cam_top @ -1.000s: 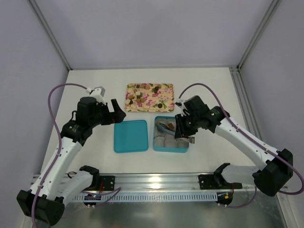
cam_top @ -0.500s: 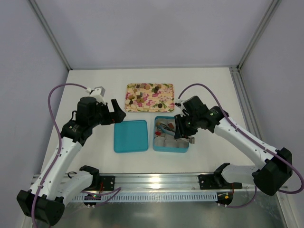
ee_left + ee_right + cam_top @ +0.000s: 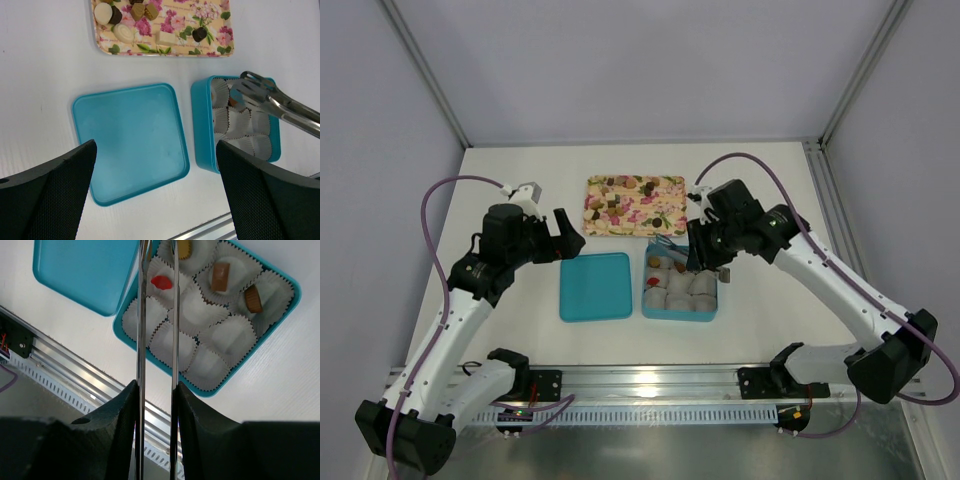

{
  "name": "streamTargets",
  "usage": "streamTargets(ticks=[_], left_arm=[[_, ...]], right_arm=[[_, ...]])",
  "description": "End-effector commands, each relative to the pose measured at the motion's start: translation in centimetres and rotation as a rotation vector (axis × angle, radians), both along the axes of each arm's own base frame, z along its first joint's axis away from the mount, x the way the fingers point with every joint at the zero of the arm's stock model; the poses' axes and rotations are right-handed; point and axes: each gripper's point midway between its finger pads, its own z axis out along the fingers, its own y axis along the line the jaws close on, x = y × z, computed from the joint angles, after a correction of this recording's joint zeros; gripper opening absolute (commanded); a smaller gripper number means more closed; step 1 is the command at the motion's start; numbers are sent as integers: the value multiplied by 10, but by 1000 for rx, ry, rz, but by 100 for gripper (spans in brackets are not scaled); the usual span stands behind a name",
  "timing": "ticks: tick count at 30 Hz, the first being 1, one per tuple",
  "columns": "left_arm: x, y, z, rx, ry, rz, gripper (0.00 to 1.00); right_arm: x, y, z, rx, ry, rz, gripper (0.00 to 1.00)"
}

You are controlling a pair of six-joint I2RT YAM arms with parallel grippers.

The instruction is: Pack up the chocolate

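Gripping slim steel tongs point(image 3: 141, 315), right claw point(image 3: 156, 395) hangs over the teal plastic box point(image 3: 201, 125) holding small chocolates point(image 3: 220, 276).
Left claw point(image 3: 156, 145) spread wide, released.

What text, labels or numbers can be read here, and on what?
None readable. The tray shows only a flower print; the box, lid and tongs look unmarked. The boards on the front rail are too small to tell.
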Motion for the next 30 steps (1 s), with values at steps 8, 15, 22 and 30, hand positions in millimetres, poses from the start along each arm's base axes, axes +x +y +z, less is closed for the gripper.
streamTargets(ticks=[8, 15, 22, 30], left_arm=[[3, 0, 4, -5, -20, 0, 100], [3, 0, 4, -3, -19, 1, 100], [3, 1, 3, 1, -19, 7, 100], [3, 0, 4, -3, -19, 2, 99]], right_arm=[[89, 34, 36, 18, -129, 4, 38], [147, 65, 22, -27, -129, 5, 41], [177, 84, 4, -70, -125, 0, 41], [180, 97, -7, -67, -112, 4, 41]])
